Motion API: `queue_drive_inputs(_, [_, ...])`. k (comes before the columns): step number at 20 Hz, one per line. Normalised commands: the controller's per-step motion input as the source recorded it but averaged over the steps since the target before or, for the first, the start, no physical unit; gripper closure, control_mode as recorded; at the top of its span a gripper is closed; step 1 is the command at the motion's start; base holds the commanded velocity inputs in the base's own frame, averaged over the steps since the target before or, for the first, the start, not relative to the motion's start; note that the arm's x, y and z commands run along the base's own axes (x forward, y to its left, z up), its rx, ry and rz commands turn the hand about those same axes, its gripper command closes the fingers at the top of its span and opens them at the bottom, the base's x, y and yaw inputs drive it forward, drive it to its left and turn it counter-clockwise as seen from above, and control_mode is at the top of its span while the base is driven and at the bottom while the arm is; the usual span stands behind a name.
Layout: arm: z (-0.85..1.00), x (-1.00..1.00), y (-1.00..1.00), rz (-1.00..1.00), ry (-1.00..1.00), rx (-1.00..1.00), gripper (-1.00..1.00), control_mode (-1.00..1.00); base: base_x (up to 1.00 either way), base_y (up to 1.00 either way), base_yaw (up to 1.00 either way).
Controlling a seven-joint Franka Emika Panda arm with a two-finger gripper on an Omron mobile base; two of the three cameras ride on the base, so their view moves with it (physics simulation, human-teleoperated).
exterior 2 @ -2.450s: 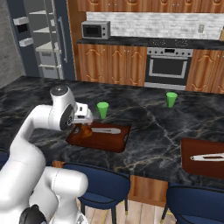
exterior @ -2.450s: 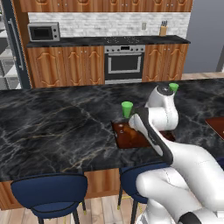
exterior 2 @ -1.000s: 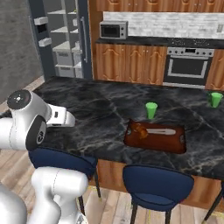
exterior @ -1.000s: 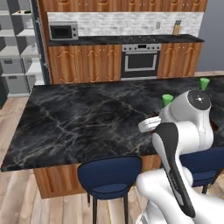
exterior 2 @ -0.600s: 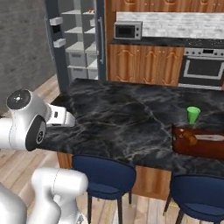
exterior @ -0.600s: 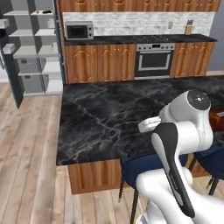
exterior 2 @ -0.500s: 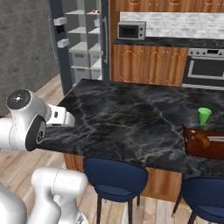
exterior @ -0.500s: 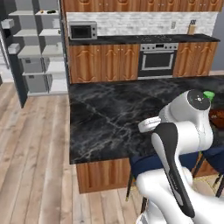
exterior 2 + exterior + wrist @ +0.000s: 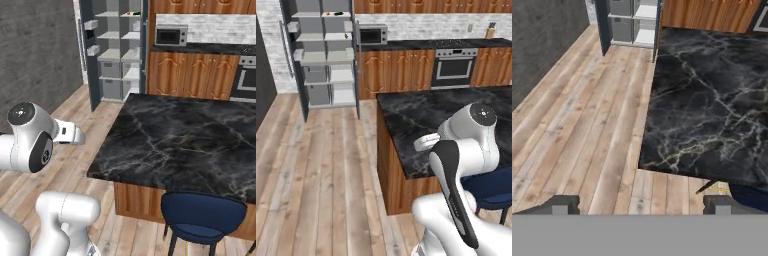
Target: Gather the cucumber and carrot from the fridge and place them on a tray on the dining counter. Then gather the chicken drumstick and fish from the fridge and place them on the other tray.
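**Robot at the island's corner, open fridge across the floor**

In a rendered kitchen, a white Franka arm (image 9: 466,150) stands folded beside the end of the black marble dining counter (image 9: 175,145), its base on the plank floor (image 9: 321,175). The gripper (image 9: 641,204) hangs over the boards just off the counter's corner, its two dark fingertips (image 9: 559,204) set wide apart with nothing between them; the claw is empty.

Across the room the fridge (image 9: 323,55) stands with its door (image 9: 85,55) swung open, grey shelves and drawers exposed. A small orange and dark shape on its top shelf (image 9: 335,13) may be some of the food the task names, but it is too small to tell which item, if any. No tray can be made out on the stretch of counter in view.

The step in hand, by this onlooker's reading, is the approach to the fridge for the next item. Doing it well likely means stopping square to the open shelves and clear of the door, near enough that the arm can reach the top shelf without full stretch. The jaws are best left wide until they straddle the chosen piece. The counter's corner and the blue stool (image 9: 202,215) sit close by the arm, so any swing should lead away from them.
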Motion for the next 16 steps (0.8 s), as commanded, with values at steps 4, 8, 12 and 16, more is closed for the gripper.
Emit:
queue_drive_inputs(4, [0.0,0.0,0.0,0.0,0.0,0.0,-1.0,1.0,0.18,1.0,-0.05])
queue_drive_inputs(8, [0.0,0.0,0.0,0.0,0.0,0.0,-1.0,1.0,0.57,1.0,-0.09])
queue_drive_inputs(12, [0.0,0.0,0.0,0.0,0.0,0.0,-1.0,1.0,1.0,0.93,-0.15])
queue_drive_inputs(16, [0.0,0.0,0.0,0.0,0.0,0.0,-1.0,1.0,1.0,0.71,-0.14])
